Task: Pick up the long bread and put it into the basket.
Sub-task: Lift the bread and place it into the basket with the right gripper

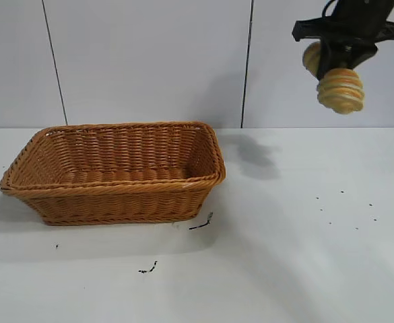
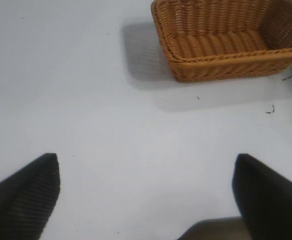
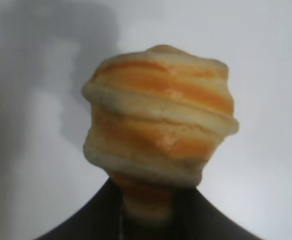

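Note:
The long bread (image 1: 340, 89), golden-tan with orange-brown stripes, hangs high in the air at the upper right, clamped near its middle by my right gripper (image 1: 336, 59). In the right wrist view the bread (image 3: 160, 120) fills the middle, its end pointing away, with the dark fingers (image 3: 91, 217) shut on it. The wicker basket (image 1: 116, 195) stands empty on the table at the left, well below and left of the bread. It also shows in the left wrist view (image 2: 225, 60). My left gripper (image 2: 146, 172) is open above bare table, away from the basket.
The white table (image 1: 304, 256) has small dark specks and bits (image 1: 201, 223) near the basket's front right corner. A white panelled wall (image 1: 149, 60) stands behind.

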Motion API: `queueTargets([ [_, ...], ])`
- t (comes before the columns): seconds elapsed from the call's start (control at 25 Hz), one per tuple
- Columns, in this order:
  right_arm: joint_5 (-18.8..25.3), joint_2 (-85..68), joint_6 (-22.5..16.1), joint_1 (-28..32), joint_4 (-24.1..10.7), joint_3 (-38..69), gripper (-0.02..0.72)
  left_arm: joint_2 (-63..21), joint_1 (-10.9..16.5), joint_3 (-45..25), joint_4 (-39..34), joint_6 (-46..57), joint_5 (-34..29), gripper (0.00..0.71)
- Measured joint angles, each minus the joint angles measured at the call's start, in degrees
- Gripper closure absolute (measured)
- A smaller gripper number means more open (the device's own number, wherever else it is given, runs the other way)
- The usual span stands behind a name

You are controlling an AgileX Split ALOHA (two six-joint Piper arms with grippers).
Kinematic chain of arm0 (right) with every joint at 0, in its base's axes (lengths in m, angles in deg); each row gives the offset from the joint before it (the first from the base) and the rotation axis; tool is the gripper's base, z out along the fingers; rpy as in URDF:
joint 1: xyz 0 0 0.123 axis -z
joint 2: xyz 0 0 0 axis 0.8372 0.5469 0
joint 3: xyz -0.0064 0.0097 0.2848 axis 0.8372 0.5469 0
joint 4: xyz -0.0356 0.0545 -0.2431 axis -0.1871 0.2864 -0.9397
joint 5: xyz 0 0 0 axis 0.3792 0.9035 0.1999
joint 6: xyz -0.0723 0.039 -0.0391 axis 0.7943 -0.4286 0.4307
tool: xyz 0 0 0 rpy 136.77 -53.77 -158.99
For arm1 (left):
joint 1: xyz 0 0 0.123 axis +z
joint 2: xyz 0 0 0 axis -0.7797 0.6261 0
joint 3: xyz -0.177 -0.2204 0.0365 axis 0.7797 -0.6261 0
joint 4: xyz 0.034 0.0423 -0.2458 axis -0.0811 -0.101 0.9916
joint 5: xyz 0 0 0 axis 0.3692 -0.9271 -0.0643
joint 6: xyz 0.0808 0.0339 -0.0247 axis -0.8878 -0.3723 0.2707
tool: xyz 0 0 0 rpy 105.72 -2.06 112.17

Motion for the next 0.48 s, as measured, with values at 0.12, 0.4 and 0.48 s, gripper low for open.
queueTargets([
  [0.12, -1.9, 2.32, 5.86, -4.72, 0.68, -3.5, 0.577, 0.0, 0.0, 0.0, 0.0, 0.0, 0.0, 0.018],
  [0.4, -11.12, 5.0, 23.73, -15.3, 1.21, -4.62, 0.593, 0.0, 0.0, 0.0, 0.0, 0.0, 0.0, 0.018],
  [0.48, -12.33, 6.33, 29.66, -17.91, 2.04, -4.66, 0.593, 0.0, 0.0, 0.0, 0.0, 0.0, 0.0, 0.018],
])
